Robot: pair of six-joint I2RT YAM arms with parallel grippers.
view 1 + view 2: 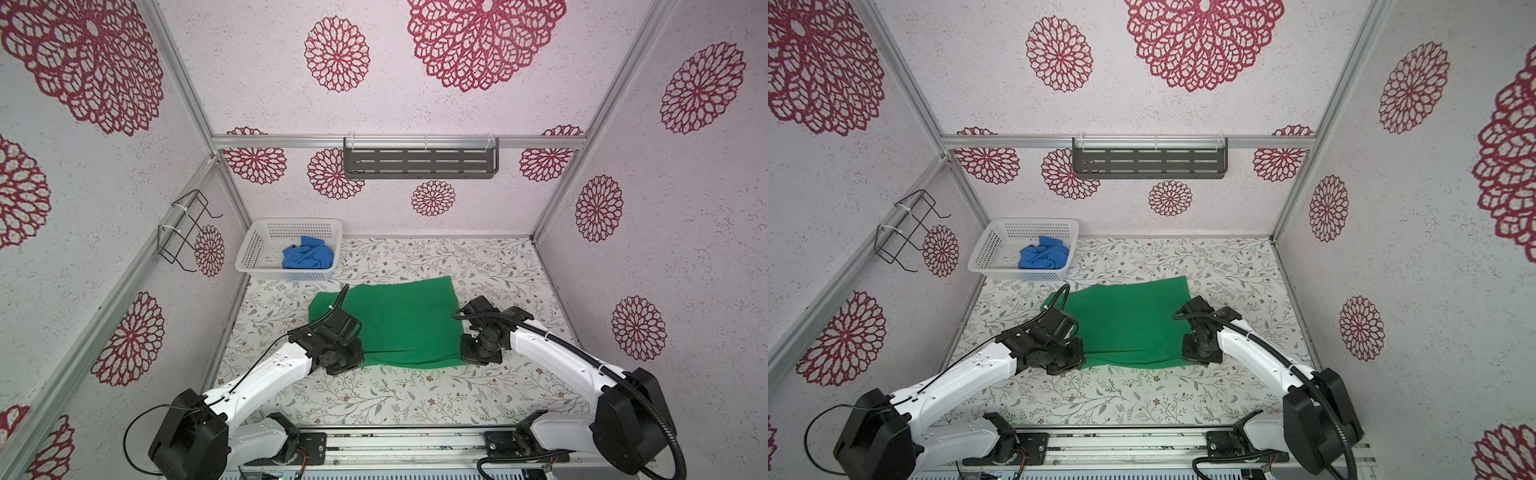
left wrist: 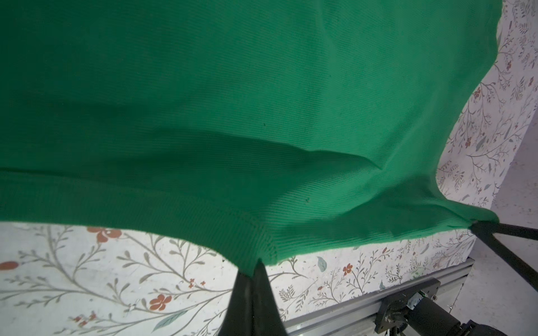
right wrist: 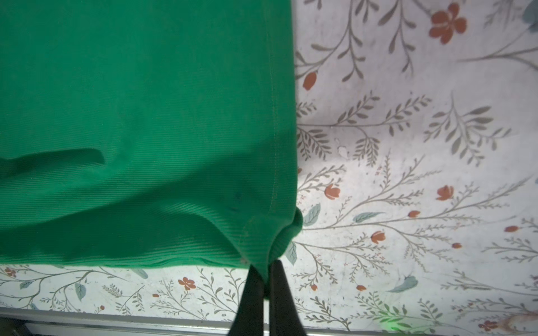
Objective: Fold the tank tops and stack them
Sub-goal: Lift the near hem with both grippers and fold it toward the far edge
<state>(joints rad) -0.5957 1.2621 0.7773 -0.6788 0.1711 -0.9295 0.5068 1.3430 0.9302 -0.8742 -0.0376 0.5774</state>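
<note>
The green tank top (image 1: pixel 399 320) (image 1: pixel 1129 322) lies spread on the floral table in both top views. My left gripper (image 2: pixel 256 266) is shut on its near left corner, the cloth (image 2: pixel 233 116) pinched between the black fingers. My right gripper (image 3: pixel 266 269) is shut on the near right corner, green cloth (image 3: pixel 145 116) bunched between its fingers. In both top views the fingertips are hidden under the wrists at the cloth's front edge. The blue tank top (image 1: pixel 308 254) (image 1: pixel 1044 254) sits crumpled in the white basket (image 1: pixel 257 245) (image 1: pixel 992 245) at the back left.
A black wire rack (image 1: pixel 187 228) hangs on the left wall and a grey slotted shelf (image 1: pixel 419 162) on the back wall. An aluminium rail (image 1: pixel 399 444) runs along the table's front edge. Floral table (image 1: pixel 415 399) shows in front of the green cloth.
</note>
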